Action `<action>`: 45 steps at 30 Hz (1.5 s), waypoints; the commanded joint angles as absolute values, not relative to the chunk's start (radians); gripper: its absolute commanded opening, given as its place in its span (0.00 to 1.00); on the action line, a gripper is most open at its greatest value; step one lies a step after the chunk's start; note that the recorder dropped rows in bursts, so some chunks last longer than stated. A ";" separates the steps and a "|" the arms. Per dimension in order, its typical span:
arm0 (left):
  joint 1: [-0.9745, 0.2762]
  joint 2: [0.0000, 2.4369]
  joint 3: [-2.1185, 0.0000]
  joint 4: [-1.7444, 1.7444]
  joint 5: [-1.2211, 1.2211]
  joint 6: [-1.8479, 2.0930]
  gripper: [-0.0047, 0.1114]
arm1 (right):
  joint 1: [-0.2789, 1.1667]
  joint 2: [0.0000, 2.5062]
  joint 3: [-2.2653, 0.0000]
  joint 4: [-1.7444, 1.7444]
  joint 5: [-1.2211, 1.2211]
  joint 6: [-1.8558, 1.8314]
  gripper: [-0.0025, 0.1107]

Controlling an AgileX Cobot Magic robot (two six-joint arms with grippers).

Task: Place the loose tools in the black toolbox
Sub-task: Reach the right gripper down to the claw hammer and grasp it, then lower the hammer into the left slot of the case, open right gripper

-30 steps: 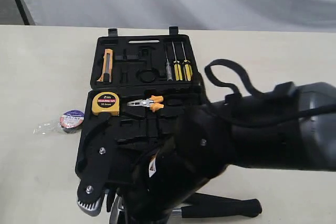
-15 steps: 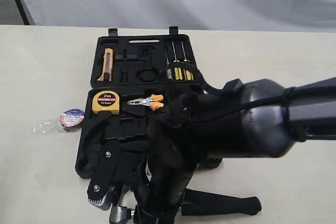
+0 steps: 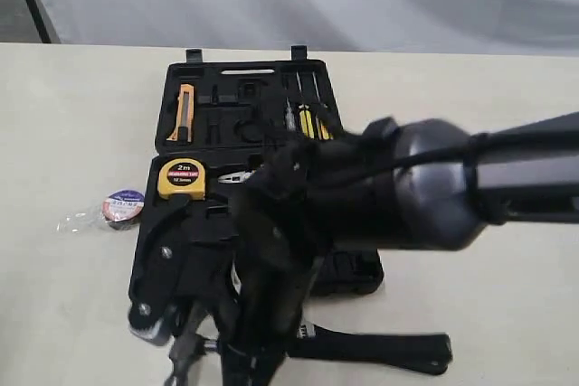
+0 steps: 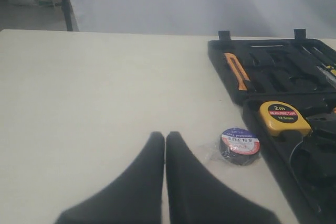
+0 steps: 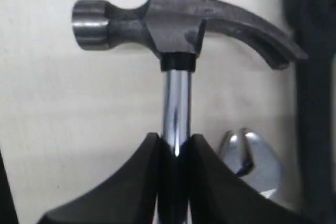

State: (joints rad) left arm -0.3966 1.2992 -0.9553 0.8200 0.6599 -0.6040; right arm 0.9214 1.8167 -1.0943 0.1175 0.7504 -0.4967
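Counter [image 3: 72, 115] lies pale and, but for the tape roll, bare from 8 o'clock round to 12 o'clock of the black toolbox [image 3: 235, 106], and again on the 3 o'clock side, so there is wide room on both flanks. The case is open flat, its hinged halves meeting across the middle. The right arm [image 3: 425, 187] reaches over the near half and hides much of it.

Writing is scarce. The yellow tape measure [image 3: 182, 178] in the near half reads "2m"; smaller print under it is too fine to read. The tape roll [image 3: 123, 208] sits in clear wrap at 9 o'clock of the case, just beside its wall, on the counter; its round label has letters I cannot make out. An orange box cutter [image 3: 184, 111] and yellow-handled screwdrivers [image 3: 308, 115] fill recesses in the far half.

The right tool [image 5: 176, 142] is clamped on the chrome shaft of the claw hammer [image 5: 173, 24], just below the head, at the case's 6 o'clock edge over bare counter. The wrench [image 5: 249, 163] shows its silver head close beside that shaft. The left tool [image 4: 165, 136] has its fingers pressed together with nothing between them, high above the counter.
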 commanded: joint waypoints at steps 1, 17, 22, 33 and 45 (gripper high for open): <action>-0.393 1.291 -0.946 0.806 0.643 -0.614 0.05 | 0.919 1.749 -1.269 0.107 0.831 -0.599 0.02; -0.393 1.291 -0.946 0.806 0.643 -0.614 0.05 | 0.774 2.051 -1.551 0.110 0.894 -0.885 0.02; -0.393 1.291 -0.946 0.806 0.643 -0.614 0.05 | 0.774 2.078 -1.551 0.130 0.877 -0.947 0.02; -0.393 1.291 -0.946 0.806 0.643 -0.614 0.05 | 0.771 2.089 -1.551 0.088 0.871 -0.927 0.31; -0.393 1.291 -0.946 0.806 0.643 -0.614 0.05 | 0.769 2.007 -1.612 0.099 0.854 -0.556 0.04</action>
State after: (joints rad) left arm -0.3966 1.2992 -0.9553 0.8200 0.6599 -0.6040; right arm 0.7756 2.0296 -1.5778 0.0922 0.8437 -0.6633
